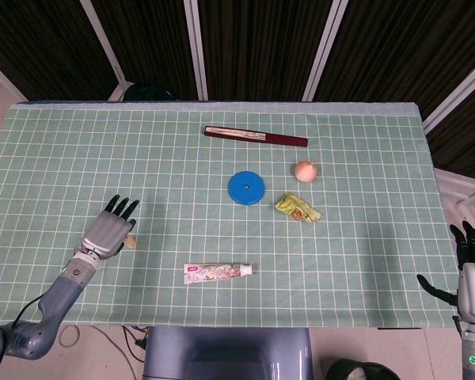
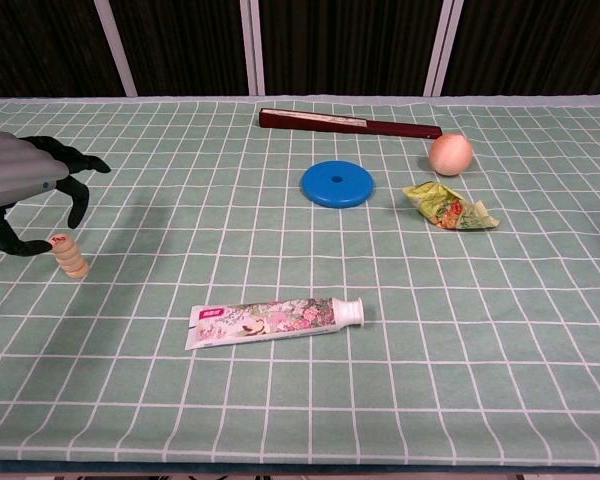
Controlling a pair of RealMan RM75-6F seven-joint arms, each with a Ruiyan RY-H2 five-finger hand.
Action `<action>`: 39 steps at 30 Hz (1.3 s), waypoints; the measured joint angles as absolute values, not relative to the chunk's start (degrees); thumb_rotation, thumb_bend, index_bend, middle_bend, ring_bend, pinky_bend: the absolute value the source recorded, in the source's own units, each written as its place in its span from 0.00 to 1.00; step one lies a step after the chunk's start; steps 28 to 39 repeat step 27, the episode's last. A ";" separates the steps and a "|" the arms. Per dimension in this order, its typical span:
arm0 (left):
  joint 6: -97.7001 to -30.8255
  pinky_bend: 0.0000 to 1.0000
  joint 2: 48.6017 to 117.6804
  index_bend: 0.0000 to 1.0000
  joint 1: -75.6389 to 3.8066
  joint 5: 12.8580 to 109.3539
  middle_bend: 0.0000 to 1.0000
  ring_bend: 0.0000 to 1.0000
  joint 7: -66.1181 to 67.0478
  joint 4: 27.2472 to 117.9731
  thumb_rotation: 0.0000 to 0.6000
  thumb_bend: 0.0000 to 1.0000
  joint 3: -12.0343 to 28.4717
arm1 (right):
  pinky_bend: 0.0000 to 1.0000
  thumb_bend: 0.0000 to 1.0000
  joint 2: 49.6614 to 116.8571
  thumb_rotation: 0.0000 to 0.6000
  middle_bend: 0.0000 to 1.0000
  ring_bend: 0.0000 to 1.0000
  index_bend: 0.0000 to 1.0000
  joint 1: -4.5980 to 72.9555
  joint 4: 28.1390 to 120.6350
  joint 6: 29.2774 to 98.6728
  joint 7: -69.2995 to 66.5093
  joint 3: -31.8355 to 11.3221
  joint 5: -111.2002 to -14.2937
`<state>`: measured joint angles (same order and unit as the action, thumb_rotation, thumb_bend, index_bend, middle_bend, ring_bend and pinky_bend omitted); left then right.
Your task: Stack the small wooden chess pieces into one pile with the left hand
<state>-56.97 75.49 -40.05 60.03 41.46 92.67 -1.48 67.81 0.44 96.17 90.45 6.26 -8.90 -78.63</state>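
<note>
Your left hand hangs just above the stack of wooden chess pieces, which stands upright on the green checked tablecloth, well to the left of the toothpaste tube and slightly farther from you than it. The fingers are curled downward and apart, arched over the stack; in the chest view the thumb tip touches it, and the hand holds nothing. From the head view the stack peeks out just beside your hand, partly hidden by it.

Taking the toothpaste tube as your landmark: the blue disc lies beyond it, toward the far side of the table. The crumpled snack wrapper sits beyond it and to its right, with the peach-coloured ball just past the wrapper. The folded fan lies farthest back, past the disc.

Your right hand hangs off the table's right edge, well away from the tube, fingers spread and holding nothing.
</note>
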 measured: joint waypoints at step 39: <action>-84.94 0.00 62.75 0.08 -18.55 80.95 0.00 0.00 11.13 95.76 1.00 0.27 -4.67 | 0.00 0.23 66.81 1.00 0.01 0.00 0.08 1.74 93.08 89.82 6.10 -5.18 -87.74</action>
